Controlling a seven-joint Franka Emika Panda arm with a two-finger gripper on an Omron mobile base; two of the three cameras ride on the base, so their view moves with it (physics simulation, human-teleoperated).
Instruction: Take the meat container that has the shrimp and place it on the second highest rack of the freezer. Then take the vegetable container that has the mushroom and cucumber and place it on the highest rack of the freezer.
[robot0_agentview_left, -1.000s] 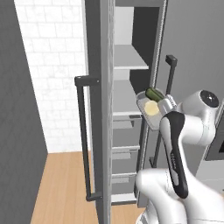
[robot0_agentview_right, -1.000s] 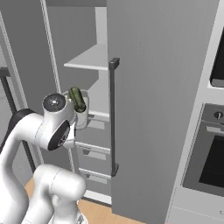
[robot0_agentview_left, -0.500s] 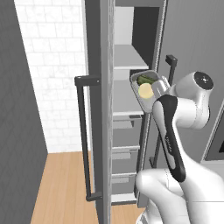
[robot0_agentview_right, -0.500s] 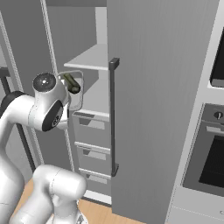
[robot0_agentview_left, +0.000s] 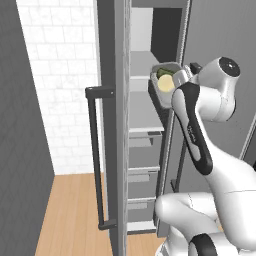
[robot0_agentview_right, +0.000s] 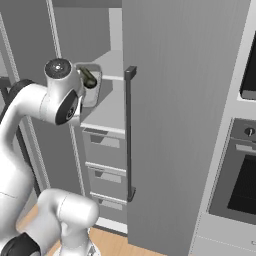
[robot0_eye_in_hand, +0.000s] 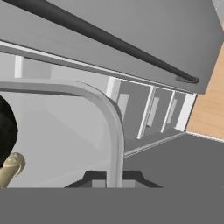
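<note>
Gripping the vegetable container (robot0_agentview_left: 167, 80) rim, tool (robot0_eye_in_hand: 114, 180) narrow; hand view reveals drawers (robot0_eye_in_hand: 148, 111).

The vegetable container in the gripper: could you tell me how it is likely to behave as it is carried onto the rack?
The container looks like a rigid, thin-walled tub, so it should hold its shape. It has no lid, so the cucumber and mushroom could slide or spill if it tips. The gripper holds one rim, so it may swing.
</note>
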